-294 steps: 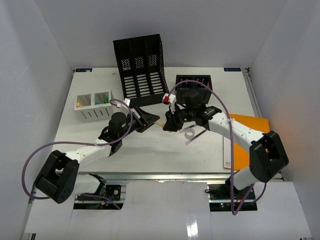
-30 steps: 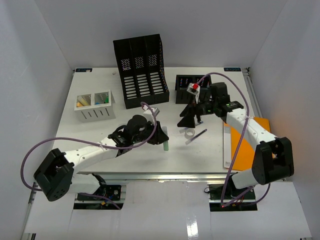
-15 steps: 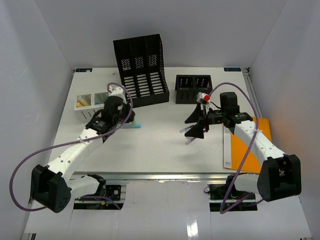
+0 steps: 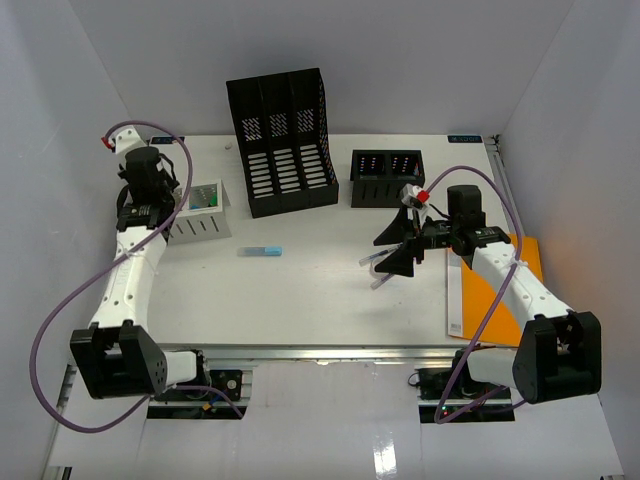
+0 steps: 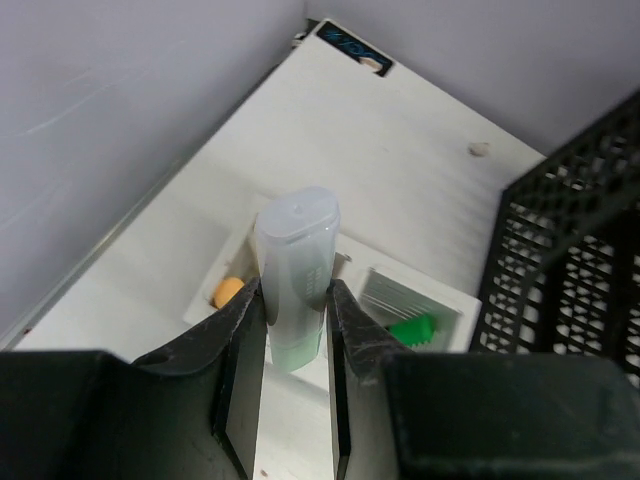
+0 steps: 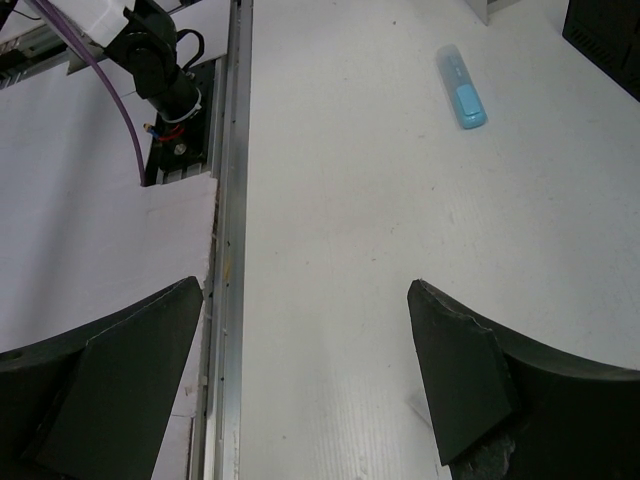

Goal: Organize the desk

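The desk is a white tabletop with a silver rail along its front. My left gripper is shut on a pale green marker with a translucent cap, held upright above the white divided bin. In the top view that gripper hangs over the bin at the back left. My right gripper stands wide open over the desk's right middle with nothing between its fingers. A blue marker lies on the desk, also in the right wrist view.
A tall black file rack and a low black organizer stand at the back. An orange folder lies at the right edge. A tape ring and two pens lie under my right gripper. The bin holds orange and green items.
My left arm has swung from the desk's middle to the back left, carrying the pale green marker over the white bin. The right gripper has shifted slightly right and opened wide.
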